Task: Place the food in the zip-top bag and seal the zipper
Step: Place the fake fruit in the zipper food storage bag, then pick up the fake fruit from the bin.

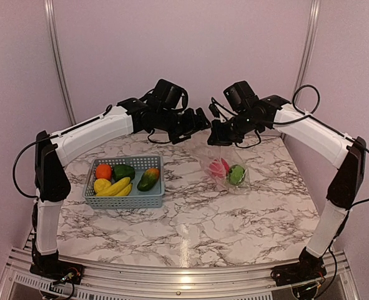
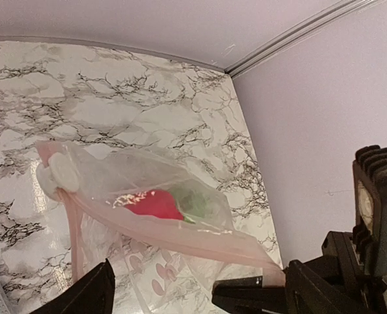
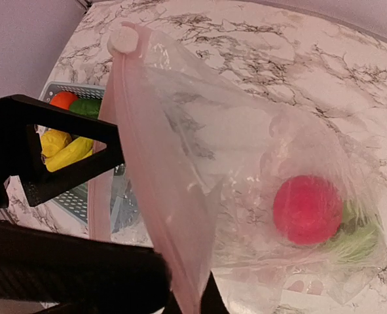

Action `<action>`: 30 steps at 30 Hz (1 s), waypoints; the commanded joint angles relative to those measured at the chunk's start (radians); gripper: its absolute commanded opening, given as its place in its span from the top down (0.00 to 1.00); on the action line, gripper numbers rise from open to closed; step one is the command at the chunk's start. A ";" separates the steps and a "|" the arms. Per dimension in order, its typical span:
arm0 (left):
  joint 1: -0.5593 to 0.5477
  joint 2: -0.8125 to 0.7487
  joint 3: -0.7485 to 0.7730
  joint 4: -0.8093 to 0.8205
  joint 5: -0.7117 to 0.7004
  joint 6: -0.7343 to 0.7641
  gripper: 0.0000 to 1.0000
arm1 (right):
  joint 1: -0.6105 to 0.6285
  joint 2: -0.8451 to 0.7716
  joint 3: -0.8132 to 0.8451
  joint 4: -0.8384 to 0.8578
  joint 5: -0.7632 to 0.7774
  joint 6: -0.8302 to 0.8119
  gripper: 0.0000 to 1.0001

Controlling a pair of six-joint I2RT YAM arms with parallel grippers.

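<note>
Right gripper (image 1: 218, 139) is closed on one lip of the zipper (image 3: 147, 176), and from this pinch the zip-top bag (image 1: 226, 182) hangs down over the far middle of the marble table (image 1: 234, 225), a little to the right. Left gripper (image 1: 201, 122) stands just beside it with the jaws apart and clamps nothing; in the left wrist view one of its fingers (image 2: 82, 294) is seen low, off the pink strip. The long axis of the zipper goes from the right gripper's fingers (image 3: 55, 150) away to the free corner, where a small white round tab (image 3: 122, 39) sits. From this corner the two lips separate, so the mouth is open and faces up toward the grippers. The body of the bag sags below the strip, and a red apple (image 3: 308, 209) with a green fruit (image 3: 358, 241) touching it lie at its low end. The rest of the food, orange (image 1: 103, 170), green pepper (image 1: 123, 170), lemon (image 1: 100, 185), banana (image 1: 117, 187) and mango (image 1: 148, 179), lies in the grey-blue basket (image 1: 128, 201) on the left side of the table, well apart from the bag.
</note>
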 commanded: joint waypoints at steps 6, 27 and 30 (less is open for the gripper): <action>-0.004 -0.212 -0.131 0.122 0.058 0.096 0.08 | -0.008 -0.062 -0.024 0.030 0.013 0.031 1.00; 0.076 -0.607 -0.699 -0.179 -0.295 0.248 0.04 | -0.107 -0.102 0.077 -0.068 0.091 -0.047 1.00; 0.095 -0.603 -0.702 -0.226 -0.263 0.259 0.05 | -0.117 -0.124 0.122 -0.073 0.129 -0.068 1.00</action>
